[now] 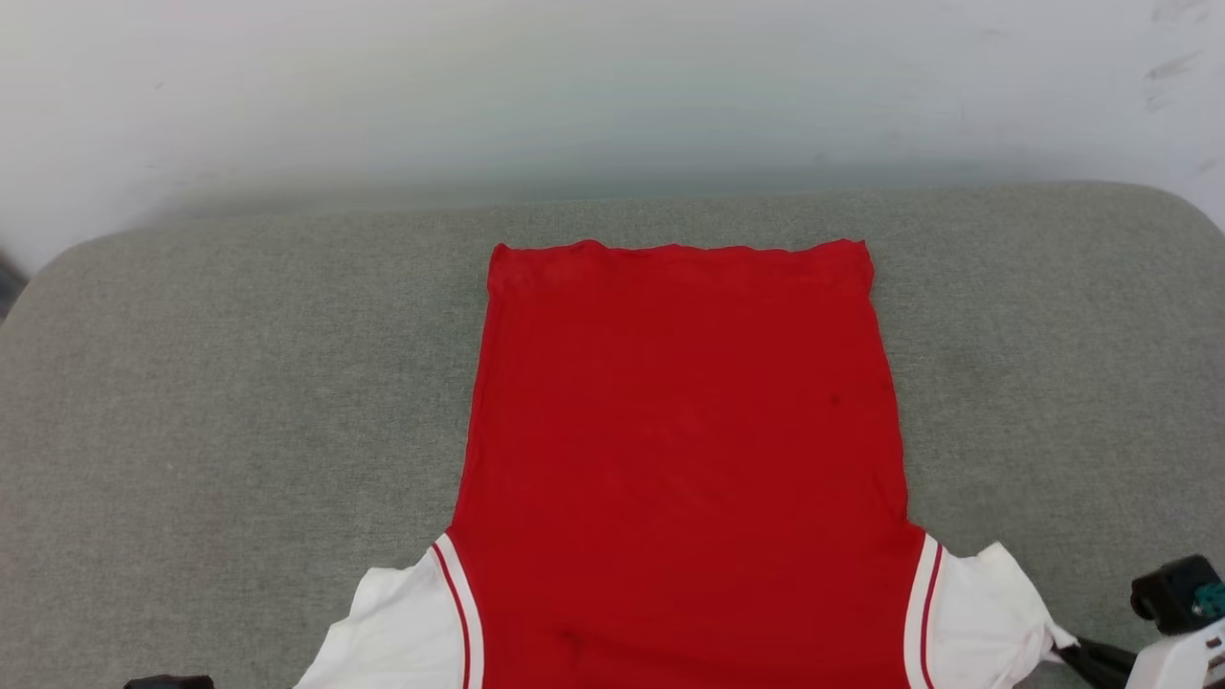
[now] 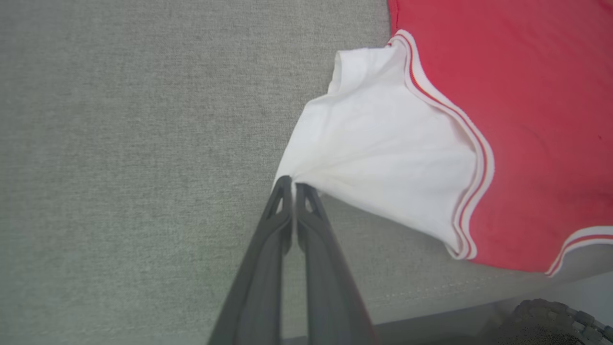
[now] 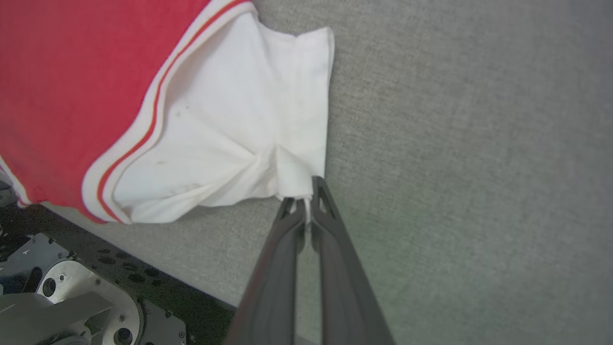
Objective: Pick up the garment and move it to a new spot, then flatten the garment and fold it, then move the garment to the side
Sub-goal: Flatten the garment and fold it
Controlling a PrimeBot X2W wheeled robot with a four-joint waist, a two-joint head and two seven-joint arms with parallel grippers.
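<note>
Nearest, at seven o'clock of the head view, the left gripper is clenched on the corner of one white sleeve of the garment. This garment lies flat on the grey padded surface, plain red side up, its hem toward twelve o'clock. At five o'clock the right gripper is clenched on the edge of the other white sleeve.
</note>
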